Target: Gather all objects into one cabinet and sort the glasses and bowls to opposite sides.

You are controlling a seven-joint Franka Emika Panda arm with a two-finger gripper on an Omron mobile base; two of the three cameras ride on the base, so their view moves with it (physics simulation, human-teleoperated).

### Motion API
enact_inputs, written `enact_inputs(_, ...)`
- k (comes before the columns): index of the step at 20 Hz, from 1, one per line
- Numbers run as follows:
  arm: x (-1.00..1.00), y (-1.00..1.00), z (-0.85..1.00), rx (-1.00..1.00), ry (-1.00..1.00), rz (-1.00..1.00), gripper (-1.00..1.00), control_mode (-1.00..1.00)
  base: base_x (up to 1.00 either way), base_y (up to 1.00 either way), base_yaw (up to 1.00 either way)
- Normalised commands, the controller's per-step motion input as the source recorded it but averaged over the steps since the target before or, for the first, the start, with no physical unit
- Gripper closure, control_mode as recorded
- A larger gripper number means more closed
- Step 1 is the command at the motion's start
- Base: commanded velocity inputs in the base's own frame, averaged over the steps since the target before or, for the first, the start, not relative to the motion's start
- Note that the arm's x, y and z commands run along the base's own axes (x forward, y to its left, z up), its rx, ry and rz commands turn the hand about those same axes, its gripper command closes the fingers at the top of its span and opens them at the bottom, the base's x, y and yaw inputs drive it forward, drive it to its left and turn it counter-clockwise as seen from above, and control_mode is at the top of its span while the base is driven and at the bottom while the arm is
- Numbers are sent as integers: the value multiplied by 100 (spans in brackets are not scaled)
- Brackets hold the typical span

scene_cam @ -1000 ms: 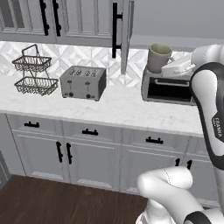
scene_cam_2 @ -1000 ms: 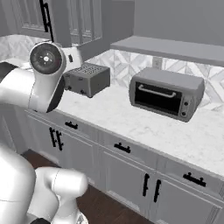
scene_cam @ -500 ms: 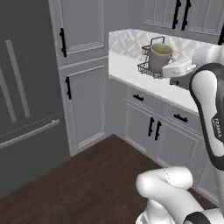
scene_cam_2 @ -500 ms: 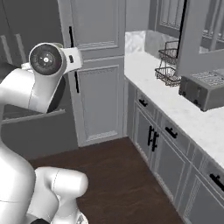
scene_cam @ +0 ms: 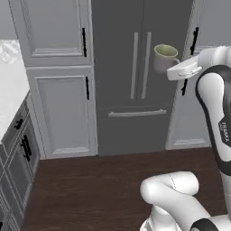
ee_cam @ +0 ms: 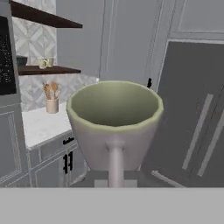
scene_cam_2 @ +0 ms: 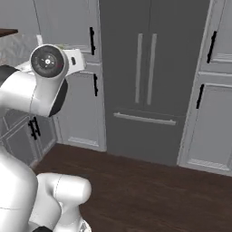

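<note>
Gripper [scene_cam: 173,67] clamped on grey mug [scene_cam: 164,57] by its handle, held upright, high up in front of dark fridge [scene_cam: 140,76]. Shelf board [ee_cam: 48,69] w/ cream cups [ee_cam: 43,63] far off left.

Grey mug [ee_cam: 114,127], pale green inside, upright, handle facing the hand camera, held up in the air; in the left base view the mug [scene_cam: 164,57] hangs in front of the dark fridge door, well above the floor. Dark brown shelf board [ee_cam: 50,70] sits against patterned tile, far left of the mug in the hand view. On that board: two small cream cups [ee_cam: 44,63], upright, and just left of them a dark bowl [ee_cam: 21,61], partly cut off, ribbing too small to tell.
</note>
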Motion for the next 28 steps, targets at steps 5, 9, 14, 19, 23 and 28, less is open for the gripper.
enact_inputs(5,0,0,0,0,0,0,100,100,-9,68,88)
enact_inputs(9,0,0,0,0,0,0,100,100,25,32,72)
enact_inputs(14,0,0,0,0,0,0,100,100,8,-2,4)
enact_inputs(19,0,0,0,0,0,0,100,100,31,-17,25)
enact_inputs(23,0,0,0,0,0,0,100,100,98,-51,43)
enact_inputs(28,0,0,0,0,0,0,100,100,84,-67,44)
